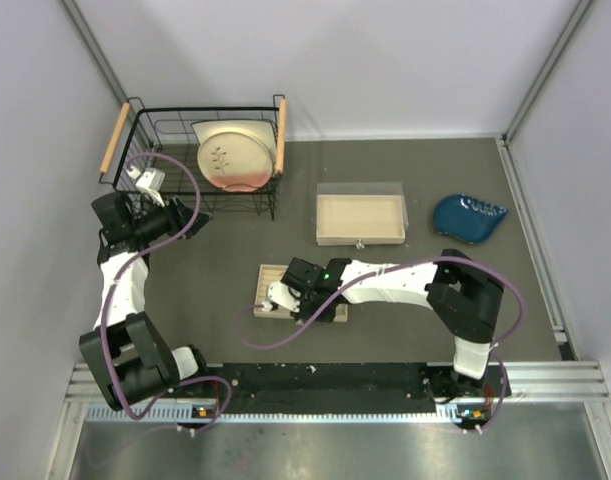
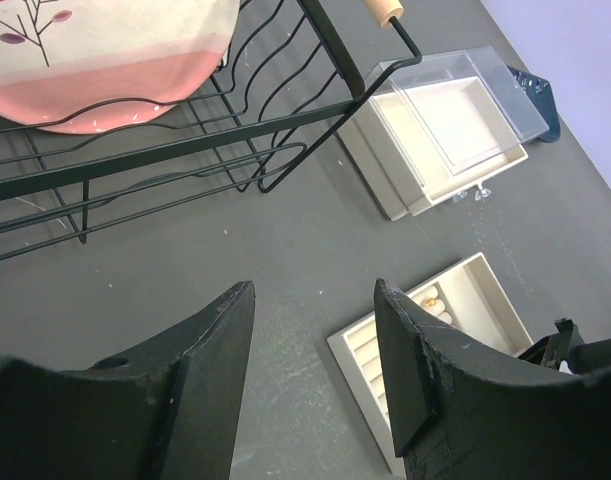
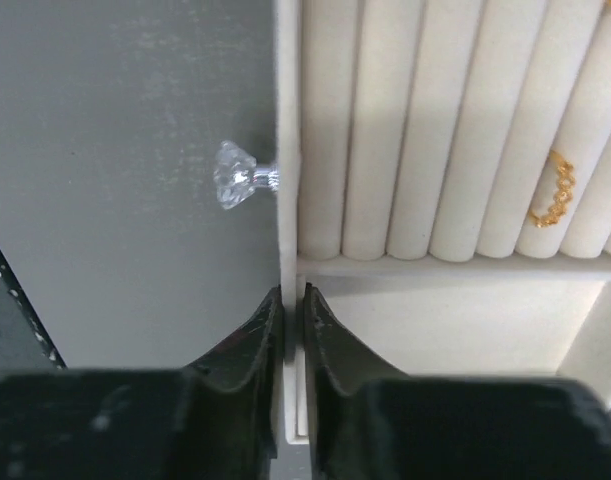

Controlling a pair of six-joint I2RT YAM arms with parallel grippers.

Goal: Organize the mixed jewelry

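Beside the knob (image 3: 235, 180), right tool (image 3: 292, 300) pinches tray wall (image 3: 288, 120)

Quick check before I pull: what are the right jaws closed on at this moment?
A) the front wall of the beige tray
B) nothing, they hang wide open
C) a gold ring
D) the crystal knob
A: in the right wrist view the right jaws stand on either side of the beige tray's front wall, pressed against it, while the crystal knob sits free further along and the gold ring lies among the ridges.
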